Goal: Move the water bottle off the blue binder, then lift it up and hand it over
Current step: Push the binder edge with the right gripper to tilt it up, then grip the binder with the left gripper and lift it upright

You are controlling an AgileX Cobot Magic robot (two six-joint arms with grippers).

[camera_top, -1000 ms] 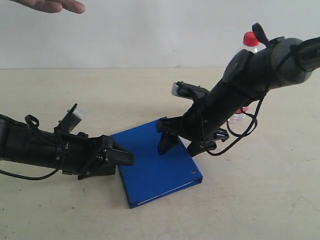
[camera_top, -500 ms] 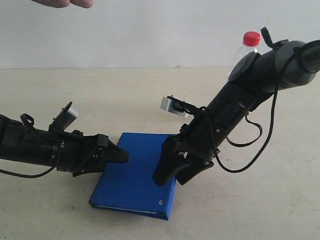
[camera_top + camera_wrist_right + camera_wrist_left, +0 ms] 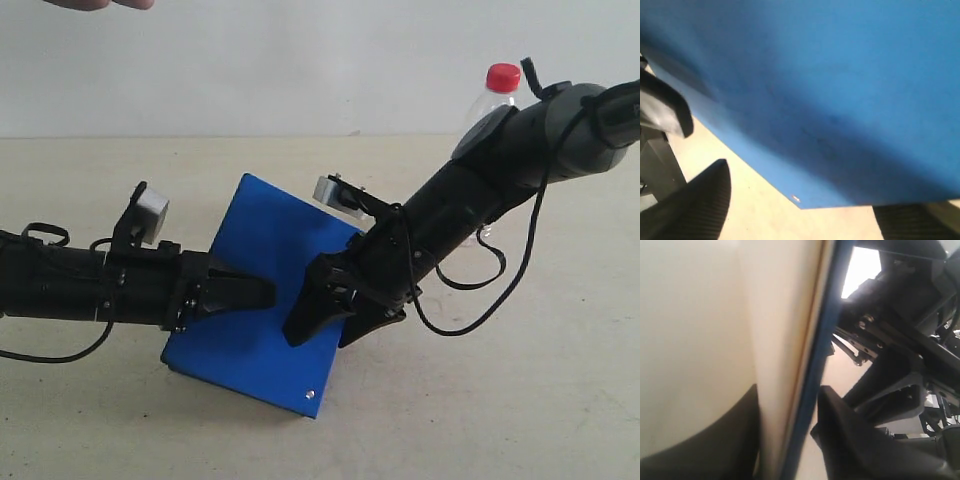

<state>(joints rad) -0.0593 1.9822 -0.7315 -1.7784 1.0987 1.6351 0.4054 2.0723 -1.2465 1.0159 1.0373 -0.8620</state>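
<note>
At the top left edge of the exterior view, a person's hand (image 3: 98, 3) just pokes in above the desk (image 3: 500, 400). Below it the left arm reaches in low from the left, and the left fingers (image 3: 245, 292) are clamped on the near left side of the blue binder (image 3: 270, 230). The left wrist view shows the binder's thin edge running between them, one dark finger on either side.

The binder is tipped up steeply, with its far corner high and a small silver rivet (image 3: 310, 396) near its low corner. I cannot tell whether the low edge touches the desk.

The right fingers (image 3: 305, 320) are spread apart at the binder's right edge. In the right wrist view its corner sits in the gap between them.

The bottle (image 3: 487, 108) is off the binder. It stands upright at the back right, partly hidden behind the right arm, red cap on top.
</note>
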